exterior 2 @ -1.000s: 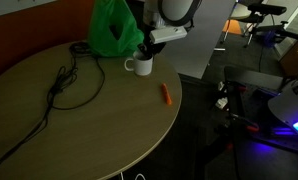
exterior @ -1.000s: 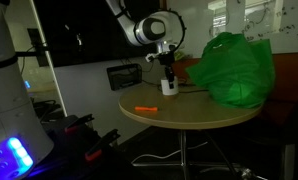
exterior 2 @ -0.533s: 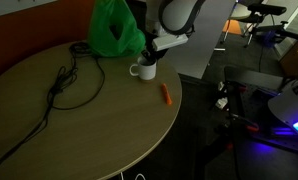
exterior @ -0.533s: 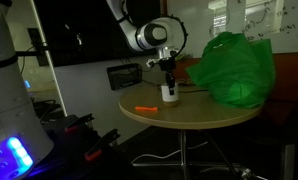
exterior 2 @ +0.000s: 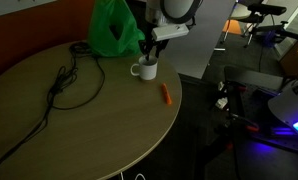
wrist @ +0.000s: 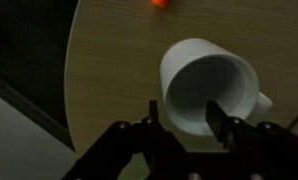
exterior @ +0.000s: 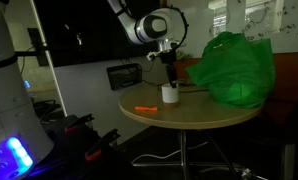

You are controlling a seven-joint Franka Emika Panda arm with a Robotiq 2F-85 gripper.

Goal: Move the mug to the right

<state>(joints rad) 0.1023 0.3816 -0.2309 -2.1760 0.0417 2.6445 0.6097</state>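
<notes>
White and cylindrical, the mug [exterior 2: 145, 70] stands upright on the round wooden table [exterior 2: 79, 130], just right of the big green bag [exterior 2: 114, 28]. A thin orange object [exterior 2: 165, 95] lies nearer, apart from it. Just above the mug hangs the gripper [exterior: 170, 72], its fingers [wrist: 217, 118] spread and holding nothing; the wrist view shows them either side of the rim wall. A black cable [exterior 2: 64, 85] lies to the left.
</notes>
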